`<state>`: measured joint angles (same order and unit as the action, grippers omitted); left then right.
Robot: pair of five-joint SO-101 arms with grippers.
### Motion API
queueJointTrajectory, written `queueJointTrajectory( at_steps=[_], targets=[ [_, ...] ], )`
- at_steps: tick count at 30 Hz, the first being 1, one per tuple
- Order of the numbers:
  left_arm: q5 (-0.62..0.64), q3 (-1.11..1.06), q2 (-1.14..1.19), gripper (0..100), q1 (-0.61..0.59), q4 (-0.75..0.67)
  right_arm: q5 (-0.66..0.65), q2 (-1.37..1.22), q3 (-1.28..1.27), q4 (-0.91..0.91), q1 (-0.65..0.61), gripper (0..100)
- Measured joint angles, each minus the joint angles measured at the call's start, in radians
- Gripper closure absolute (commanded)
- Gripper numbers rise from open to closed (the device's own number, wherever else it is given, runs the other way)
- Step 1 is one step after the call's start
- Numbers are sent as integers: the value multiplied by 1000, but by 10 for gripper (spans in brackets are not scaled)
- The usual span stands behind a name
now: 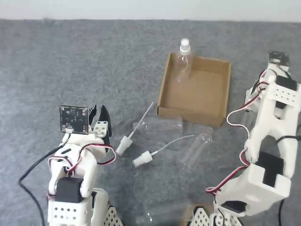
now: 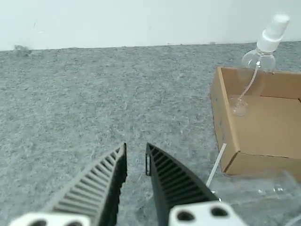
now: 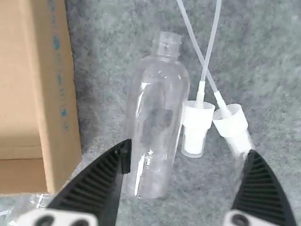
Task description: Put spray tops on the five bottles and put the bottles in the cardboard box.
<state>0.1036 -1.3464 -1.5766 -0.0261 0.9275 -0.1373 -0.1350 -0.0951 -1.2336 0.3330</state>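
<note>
The grey felt table (image 1: pixel 70 61) carries both arms. The left arm (image 1: pixel 75 179) is at the near left and the right arm (image 1: pixel 273 136) reaches forward along the right edge.

The cardboard box (image 1: pixel 188 115) sits open in the middle right. In its far left corner stands the capped bottle (image 1: pixel 183 66), upright, with its spray top pointing straight up.

The flat bottle (image 1: pixel 162 126) lies just in front of the box, its long axis parallel to the box's near wall. In the high view its open neck points left.

The slanted bottle (image 1: pixel 195 149) lies diagonally, with its open neck aimed at the box's near right corner. The near bottle (image 1: pixel 157 217) lies on its side between the arm bases, and I cannot tell which way it points.

Two loose spray tops, the left spray top (image 1: pixel 123 144) and the right spray top (image 1: pixel 142 160), lie side by side. Their thin tubes run towards the box.

The left gripper (image 2: pixel 136 148) hangs above bare felt, empty, with only a narrow gap between its jaws. The right gripper (image 3: pixel 187 150) is spread wide and grasps nothing.
</note>
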Motion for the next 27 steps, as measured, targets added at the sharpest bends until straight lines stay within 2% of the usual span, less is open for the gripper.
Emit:
queueJointTrajectory(
  at_steps=[3,10,15,21,23,27],
  targets=[
    [0,0,0,942,0,0,-12,0,0,2,23,685],
    [0,0,0,942,0,0,-167,-2,0,101,178,685],
    [0,0,0,942,0,0,-276,-94,0,106,206,685],
    [0,-43,-3,942,0,-26,-331,-204,2,135,216,686],
    [0,-52,-2,942,-2,-41,-331,-232,2,170,235,708],
    [0,-52,-2,942,-2,-54,-333,-281,2,221,259,819]
  ],
)
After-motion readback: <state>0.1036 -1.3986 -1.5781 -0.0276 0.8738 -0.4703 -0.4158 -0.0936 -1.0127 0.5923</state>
